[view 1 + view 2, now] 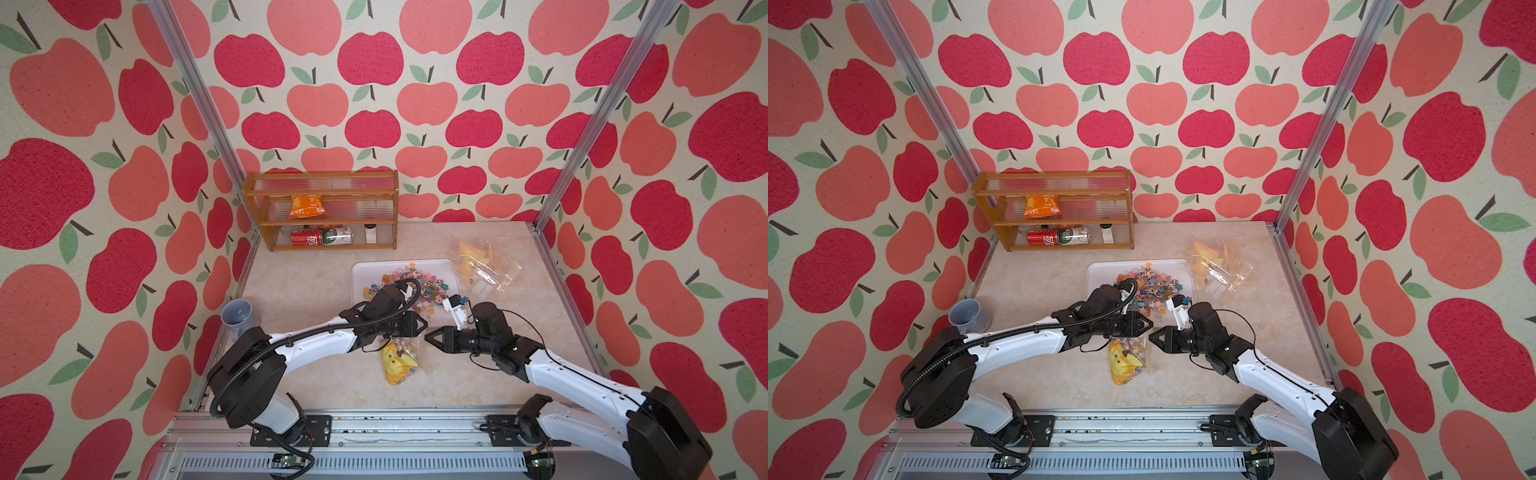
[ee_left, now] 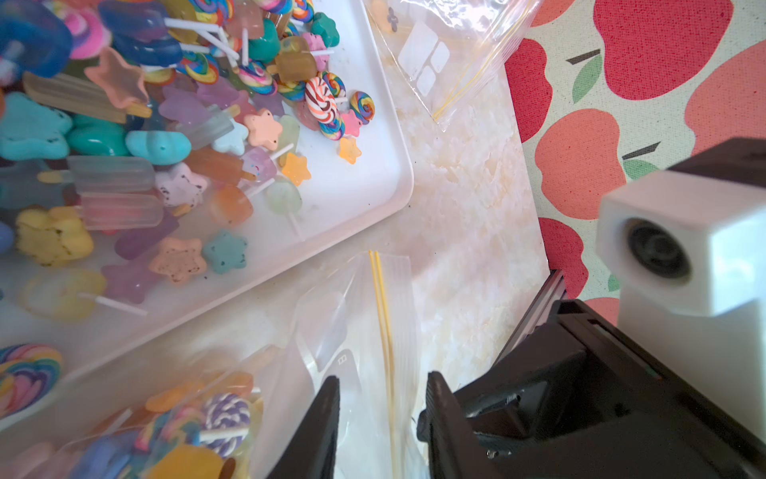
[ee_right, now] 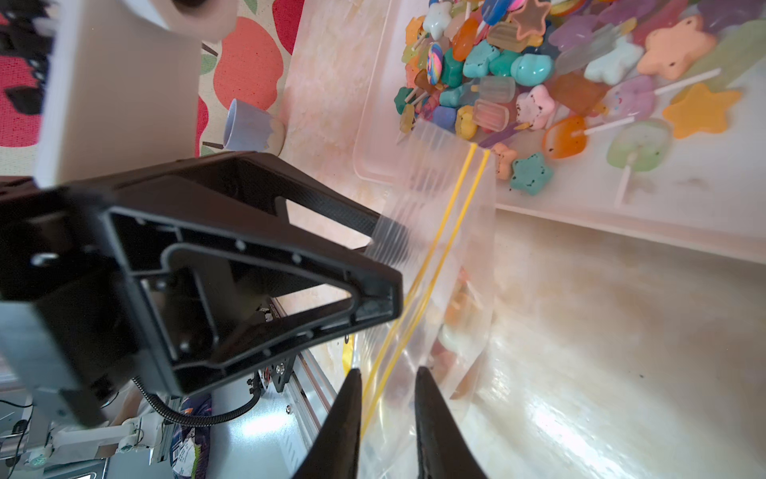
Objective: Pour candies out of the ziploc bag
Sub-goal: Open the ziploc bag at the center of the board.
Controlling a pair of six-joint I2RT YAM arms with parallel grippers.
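A shallow white plastic tray with rounded corners lies on a glossy, beige marbled desk. Heaped in the tray are the candies: tiny matt stars, speckled flowers, frosted ice-lolly shapes and swirled lollipops on thin white sticks.

Just in front of the tray, on the robot's side, a clear plastic ziploc bag with a ribbed rim and twin yellow zip lines is between both hands. More candies and a large yellow piece sit inside it. Its free corner reaches over the tray's near rim.

The left hand has its black fingers a narrow gap apart, on either side of the zip strip. The right hand, tip to tip with it, has its fingers open around the same strip likewise. In both top views the arms cover the tray's near edge.

Right of the tray lies a crumpled second clear bag. Behind the tray, leftward, a slatted wooden shelf holds an orange snack packet and two drinks cans on their sides. Well left of the tray stands a grey-blue fluted cup.
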